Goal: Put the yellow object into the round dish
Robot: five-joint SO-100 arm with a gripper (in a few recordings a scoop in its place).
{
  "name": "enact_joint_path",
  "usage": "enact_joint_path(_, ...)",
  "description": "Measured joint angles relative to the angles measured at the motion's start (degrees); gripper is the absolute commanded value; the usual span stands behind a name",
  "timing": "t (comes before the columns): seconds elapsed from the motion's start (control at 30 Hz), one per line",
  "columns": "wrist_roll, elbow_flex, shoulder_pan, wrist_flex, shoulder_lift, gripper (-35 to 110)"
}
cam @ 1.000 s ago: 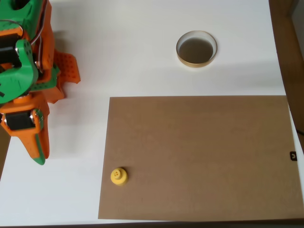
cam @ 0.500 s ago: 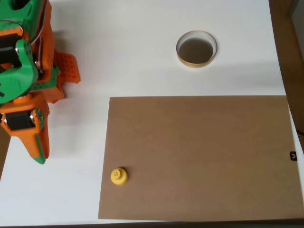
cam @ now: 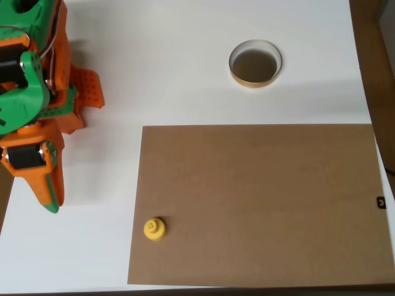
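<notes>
Well apart, round dish point(cam: 255, 63) hollow, yellow object point(cam: 154, 229) outside

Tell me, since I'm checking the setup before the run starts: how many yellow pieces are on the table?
1. The yellow object sits near the lower-left corner of the brown board in the overhead view, far from the round dish at upper right. None looks hidden.

Yellow object point(cam: 154, 229), cream-rimmed brown dish point(cam: 255, 63), orange-green arm point(cam: 37, 105).
</notes>
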Motion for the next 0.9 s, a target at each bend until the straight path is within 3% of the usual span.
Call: enact_joint_path(0.9,0.0,0.0,0.0,0.0,0.0,0)
